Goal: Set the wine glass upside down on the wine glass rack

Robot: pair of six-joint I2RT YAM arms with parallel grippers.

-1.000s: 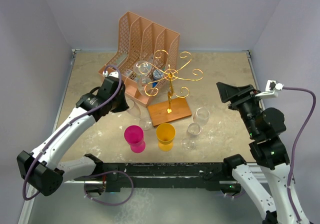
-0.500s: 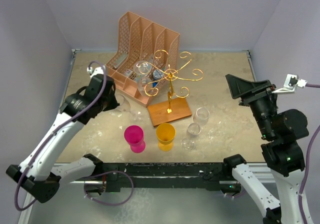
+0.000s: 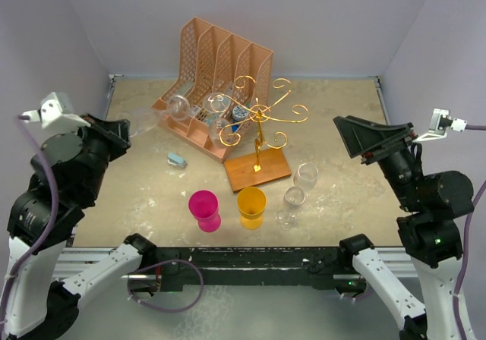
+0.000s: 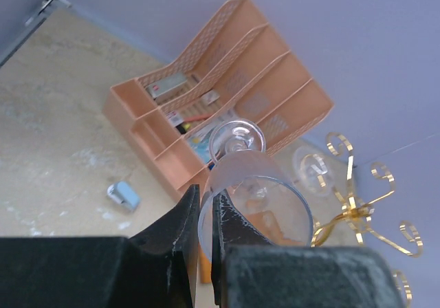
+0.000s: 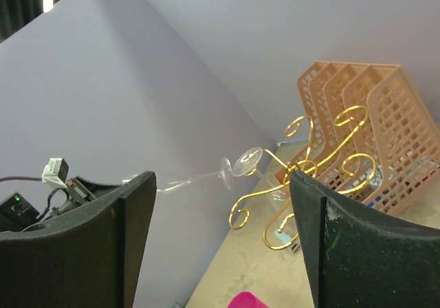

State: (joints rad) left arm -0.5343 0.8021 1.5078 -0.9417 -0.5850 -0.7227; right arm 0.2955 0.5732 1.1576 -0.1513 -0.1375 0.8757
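Three lavender walls (image 3: 250,6) around mottled beige tabletop (image 3: 342,112)

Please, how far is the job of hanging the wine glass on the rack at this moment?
Done: the left gripper is shut on the wine glass and holds it above the table. In hand: the glass lies roughly sideways, left of the wine glass rack. Left: turning it upside down and hooking it on a curled arm. The right gripper is open, empty.
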